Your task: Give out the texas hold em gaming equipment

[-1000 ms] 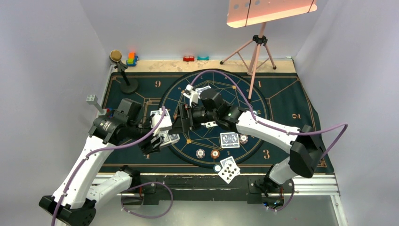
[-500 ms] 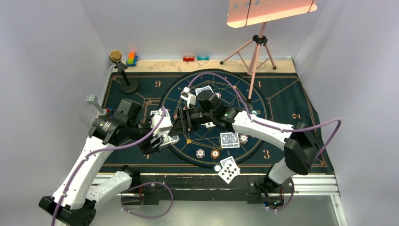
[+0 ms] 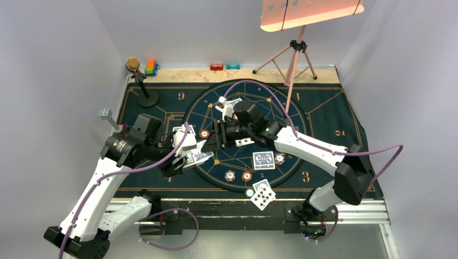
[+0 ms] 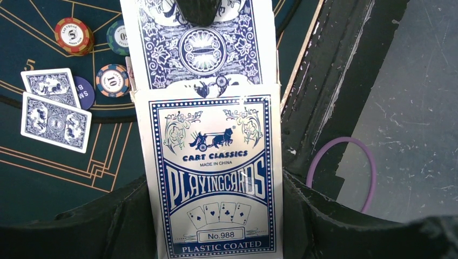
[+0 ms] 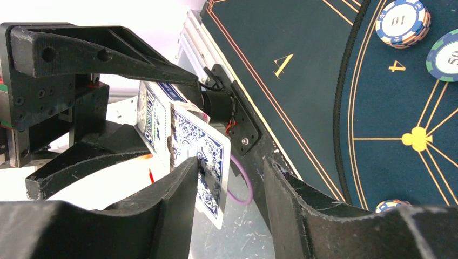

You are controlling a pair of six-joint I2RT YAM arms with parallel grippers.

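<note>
My left gripper (image 3: 182, 159) is shut on a blue-and-white playing card box (image 4: 215, 178), and a patterned card back (image 4: 201, 48) sticks out of its open top. My right gripper (image 3: 211, 141) is open at that card (image 5: 211, 152). Its left finger (image 5: 178, 189) touches the card and the other finger stands well clear. The box also shows in the right wrist view (image 5: 153, 121). Face-down cards (image 3: 264, 159) (image 3: 233, 102) and a face-up card (image 3: 263, 194) lie on the mat. Chips (image 3: 204, 133) (image 3: 230, 175) (image 3: 247, 176) (image 3: 279, 158) sit around the circle. A red token shows.
The dark blue mat (image 3: 335, 113) covers the table. A microphone stand (image 3: 141, 83) is at the back left and a pink tripod (image 3: 294, 54) at the back right. Toy blocks (image 3: 151, 67) (image 3: 217, 67) line the back edge. A purple cable (image 4: 345, 141) loops beside the box.
My right gripper has shifted slightly right and away from the box, uncovering an orange chip on the mat. The card now shows further out of the box. The left arm has barely moved.
</note>
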